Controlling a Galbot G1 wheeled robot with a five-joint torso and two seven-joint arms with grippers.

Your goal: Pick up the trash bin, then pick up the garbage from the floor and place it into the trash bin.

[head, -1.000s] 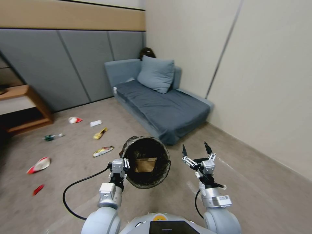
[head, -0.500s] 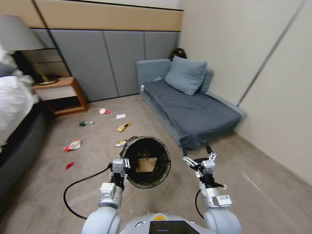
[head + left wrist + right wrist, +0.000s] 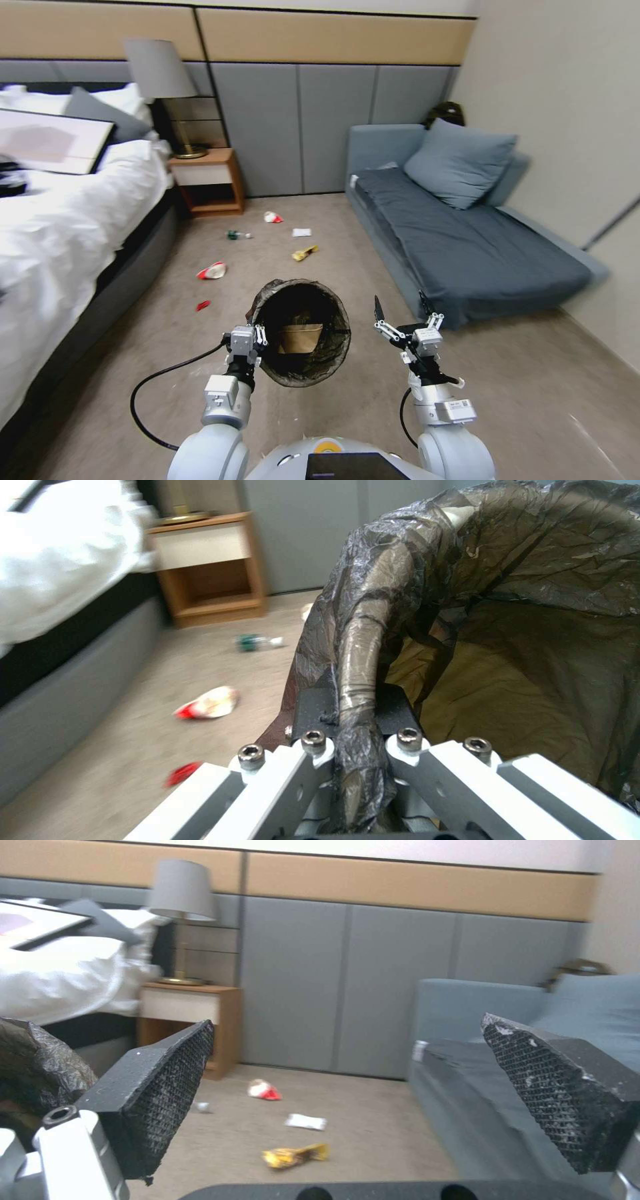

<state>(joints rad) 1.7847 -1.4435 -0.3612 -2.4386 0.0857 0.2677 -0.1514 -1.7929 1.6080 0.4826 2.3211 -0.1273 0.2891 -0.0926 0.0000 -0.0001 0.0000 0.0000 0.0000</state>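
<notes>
The left hand (image 3: 255, 337) is clamped on the rim of the trash bin (image 3: 301, 332), holding it up off the floor in front of the robot. The right hand (image 3: 400, 311) is beside it, fingers wide apart and holding nothing. The garbage (image 3: 305, 253) lies far ahead on the floor, between the bed (image 3: 60, 220) and the sofa (image 3: 467, 247). The grip catches only thin rim and slippery bag, so the bin could slip, or tip and spill the brown paper (image 3: 299, 337) inside.

— What do the arms look like?
— Silver-grey tubes with rounded shoulders; a black cable (image 3: 143, 400) loops at about eight o'clock.
— And the ends?
— The left gripper (image 3: 347, 740) has white links with hex screws; the right gripper (image 3: 400, 308) has black, mesh-textured fingertips (image 3: 167, 1075), possibly scuffed.
</notes>
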